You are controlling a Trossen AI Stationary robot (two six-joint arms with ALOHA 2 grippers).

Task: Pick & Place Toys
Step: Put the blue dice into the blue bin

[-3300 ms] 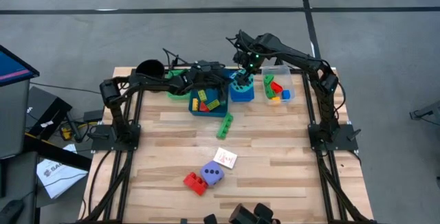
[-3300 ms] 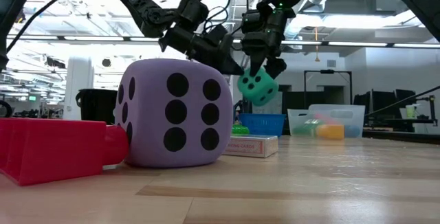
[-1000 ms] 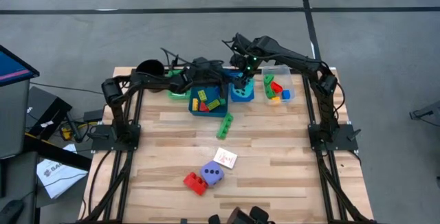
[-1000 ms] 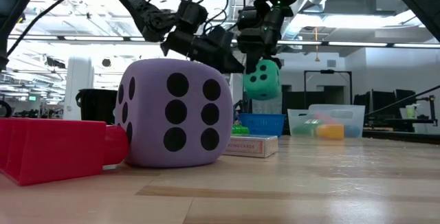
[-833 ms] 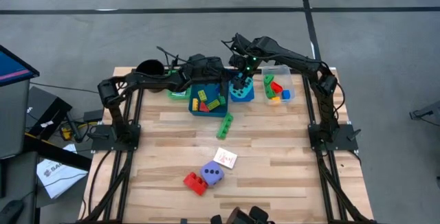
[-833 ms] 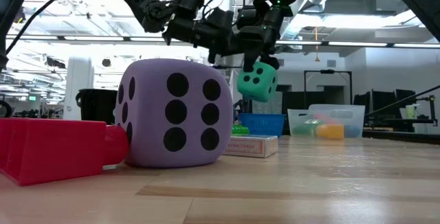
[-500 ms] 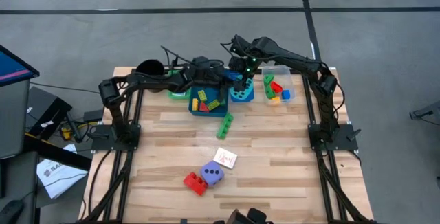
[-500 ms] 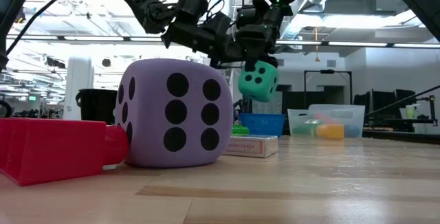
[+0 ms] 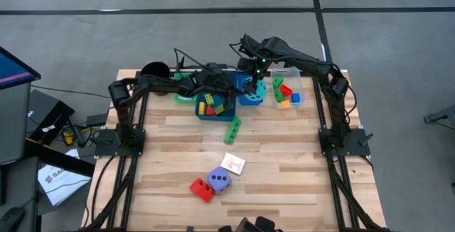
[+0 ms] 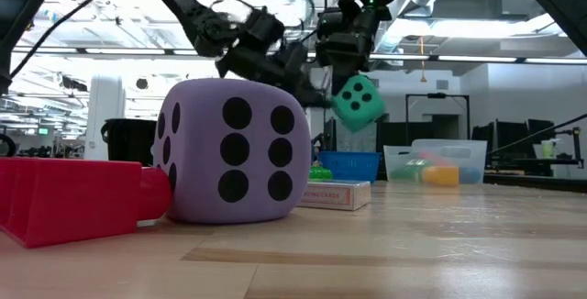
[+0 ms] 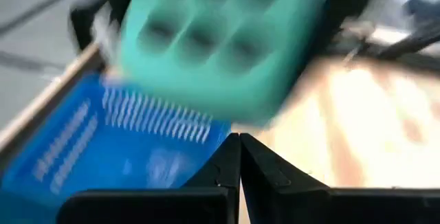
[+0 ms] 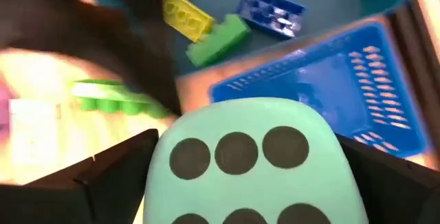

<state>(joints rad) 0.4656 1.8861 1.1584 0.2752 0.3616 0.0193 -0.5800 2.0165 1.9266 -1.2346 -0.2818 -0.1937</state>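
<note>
The right end effector (image 10: 353,77), spread wide, grips the teal dice cube (image 10: 359,101) above the blue basket (image 12: 330,90), tilted, a 6-dot face toward its wrist. The left end effector (image 11: 239,157), shut and empty, hovers just beside it.

teal dice (image 11: 213,42) blurred, edges cropped

1. The right claw (image 9: 250,84) holds the teal dice cube (image 10: 359,100) in the air over the blue basket (image 9: 250,97), with clear space beneath the cube.
2. The left claw (image 9: 237,86), fingers together, crowds in just beside the right claw, blocking that side.
3. On the right claw's other side stands the clear tray (image 9: 290,90).
4. Well away from both claws, toward the tabletop (image 9: 298,168) front, lie the purple dice cube (image 9: 220,181), red brick (image 9: 201,188) and picture card (image 9: 233,164); bare wood surrounds them.
</note>
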